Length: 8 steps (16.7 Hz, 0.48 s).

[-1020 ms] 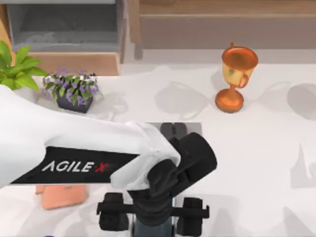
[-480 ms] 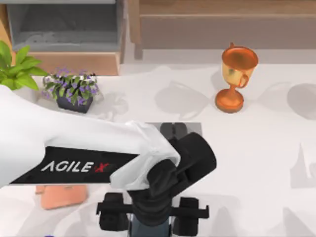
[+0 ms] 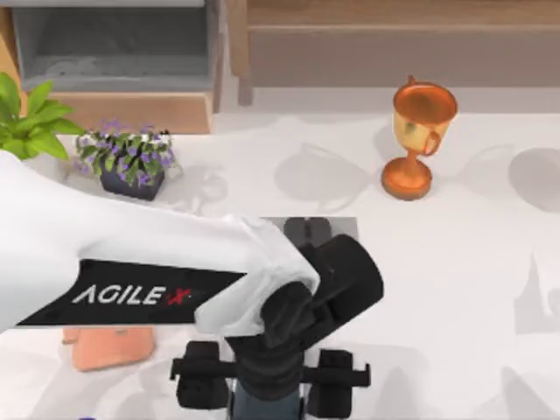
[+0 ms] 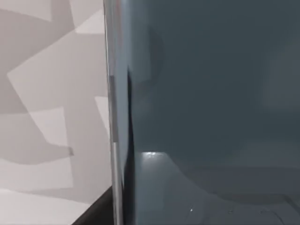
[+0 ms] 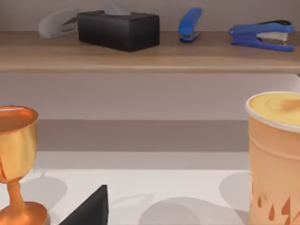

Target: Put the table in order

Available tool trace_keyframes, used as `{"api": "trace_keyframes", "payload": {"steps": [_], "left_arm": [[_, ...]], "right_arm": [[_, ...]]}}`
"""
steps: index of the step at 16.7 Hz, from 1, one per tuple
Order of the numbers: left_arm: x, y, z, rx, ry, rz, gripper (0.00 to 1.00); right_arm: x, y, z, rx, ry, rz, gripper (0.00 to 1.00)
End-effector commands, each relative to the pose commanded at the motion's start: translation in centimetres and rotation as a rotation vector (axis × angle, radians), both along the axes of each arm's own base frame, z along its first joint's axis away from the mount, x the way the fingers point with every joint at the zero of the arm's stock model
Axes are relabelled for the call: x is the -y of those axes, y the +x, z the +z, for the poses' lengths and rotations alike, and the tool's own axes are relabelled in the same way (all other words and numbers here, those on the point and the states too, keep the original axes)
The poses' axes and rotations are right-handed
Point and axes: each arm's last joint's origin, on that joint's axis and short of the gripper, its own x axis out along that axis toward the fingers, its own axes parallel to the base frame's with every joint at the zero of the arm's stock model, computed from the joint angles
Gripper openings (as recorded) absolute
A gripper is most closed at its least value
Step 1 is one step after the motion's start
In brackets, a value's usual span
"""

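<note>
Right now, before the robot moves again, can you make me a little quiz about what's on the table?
1. True or false: the copper cup stands upright on the table.
2. What colour are the flowers in the small dark pot? A purple, B red, C yellow.
3. Which arm's claw is down at the table's near edge, around the middle?

Key: 1 true. 2 A. 3 the left arm's.
</note>
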Motion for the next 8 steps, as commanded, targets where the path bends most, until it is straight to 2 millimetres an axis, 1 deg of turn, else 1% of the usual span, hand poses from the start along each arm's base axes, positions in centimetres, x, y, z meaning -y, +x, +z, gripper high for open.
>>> {"api": "trace_keyframes", "payload": {"steps": [5, 8], "left_arm": [[0.0, 0.0, 2.4, -0.001, 0.001, 0.000, 0.00], [0.0, 0.0, 2.9, 0.000, 0.000, 0.000, 0.00]], "right_arm": [[0.0, 0.0, 0.0, 0.000, 0.000, 0.000, 1.00], [0.0, 0.0, 0.0, 0.000, 0.000, 0.000, 1.00]]}}
